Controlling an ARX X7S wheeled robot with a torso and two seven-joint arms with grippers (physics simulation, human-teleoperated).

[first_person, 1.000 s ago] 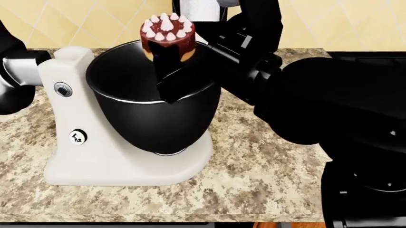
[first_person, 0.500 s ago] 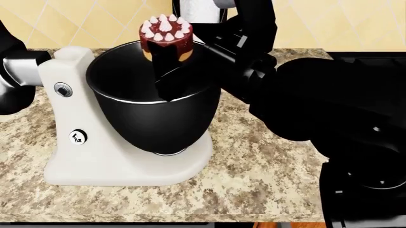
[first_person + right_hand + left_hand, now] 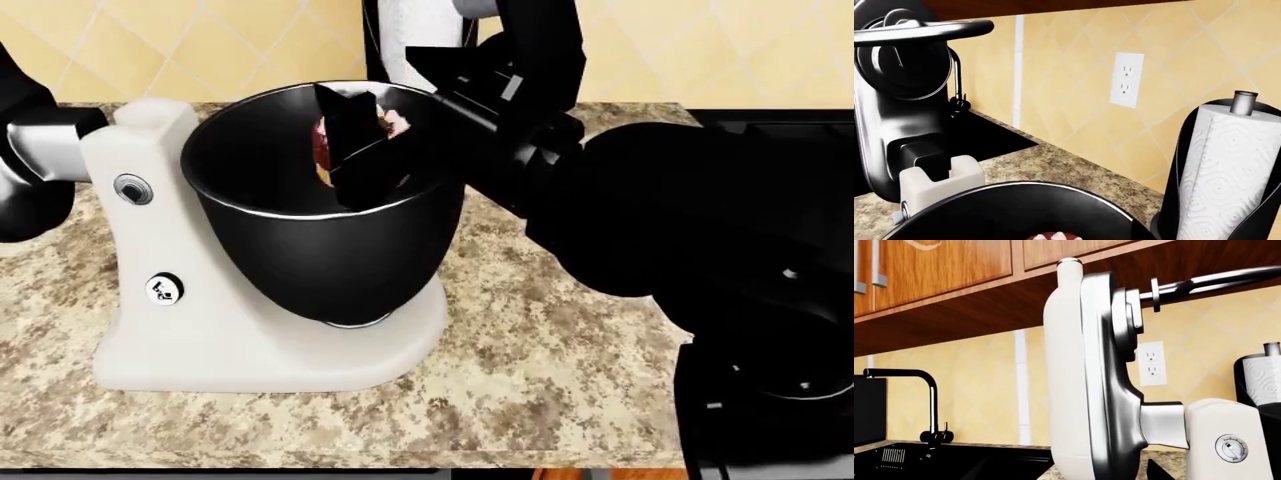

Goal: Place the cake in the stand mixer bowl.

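Black right gripper, open after letting go of the cake, reaches below the stand mixer bowl rim and release dropped it inside; left gripper unseen.

Cake dropped from above the rim down inside stand mixer bowl; right gripper stayed about where it was, fingers now partly hiding it.

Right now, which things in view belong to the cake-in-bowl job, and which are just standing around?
Job:
cake, inside the bowl
stand mixer bowl
right gripper, fingers reaching into the bowl

Bystanders:
paper-towel roll
wall outlet
faucet
granite counter
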